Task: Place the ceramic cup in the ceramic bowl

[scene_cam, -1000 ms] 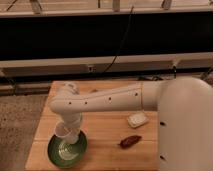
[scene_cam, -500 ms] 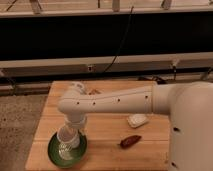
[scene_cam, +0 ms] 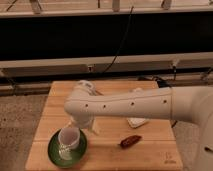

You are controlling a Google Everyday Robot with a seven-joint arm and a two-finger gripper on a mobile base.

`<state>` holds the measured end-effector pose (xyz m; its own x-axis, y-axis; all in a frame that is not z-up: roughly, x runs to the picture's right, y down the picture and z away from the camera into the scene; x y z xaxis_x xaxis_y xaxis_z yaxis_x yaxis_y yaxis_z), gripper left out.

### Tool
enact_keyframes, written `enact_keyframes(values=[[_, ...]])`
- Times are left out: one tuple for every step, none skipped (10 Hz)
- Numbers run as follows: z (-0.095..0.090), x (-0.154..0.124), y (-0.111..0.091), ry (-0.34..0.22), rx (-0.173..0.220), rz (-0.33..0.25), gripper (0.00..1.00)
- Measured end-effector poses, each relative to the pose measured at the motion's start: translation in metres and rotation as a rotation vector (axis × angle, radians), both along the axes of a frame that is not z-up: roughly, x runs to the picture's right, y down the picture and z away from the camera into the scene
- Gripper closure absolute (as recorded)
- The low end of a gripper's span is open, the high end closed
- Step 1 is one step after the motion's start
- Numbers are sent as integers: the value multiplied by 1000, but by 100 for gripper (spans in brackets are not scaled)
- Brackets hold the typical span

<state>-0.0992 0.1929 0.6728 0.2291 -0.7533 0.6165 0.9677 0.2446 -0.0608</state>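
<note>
Hanging over the green ceramic bowl [scene_cam: 55, 150] at the bench's [scene_cam: 150, 155] front-left corner, the pincer [scene_cam: 70, 142] was right at the ceramic cup [scene_cam: 68, 138], which sat tilted inside the bowl. The pincer was open, though the arm [scene_cam: 120, 106] mostly hid it. Small brown thing [scene_cam: 130, 141] lay to the right.

White arm reaches left, claw [scene_cam: 83, 131] pointing down at lower left

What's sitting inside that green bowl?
The pale ceramic cup sits in the green bowl, mouth showing. The claw is at its upper edge, mostly hidden under the white arm. The bowl's floor beneath the cup is covered.
</note>
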Motion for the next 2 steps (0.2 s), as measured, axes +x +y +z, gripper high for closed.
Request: enact_keyframes(values=[[-6, 5, -2, 14, 18, 15, 20], [-8, 6, -4, 16, 29, 16, 20]])
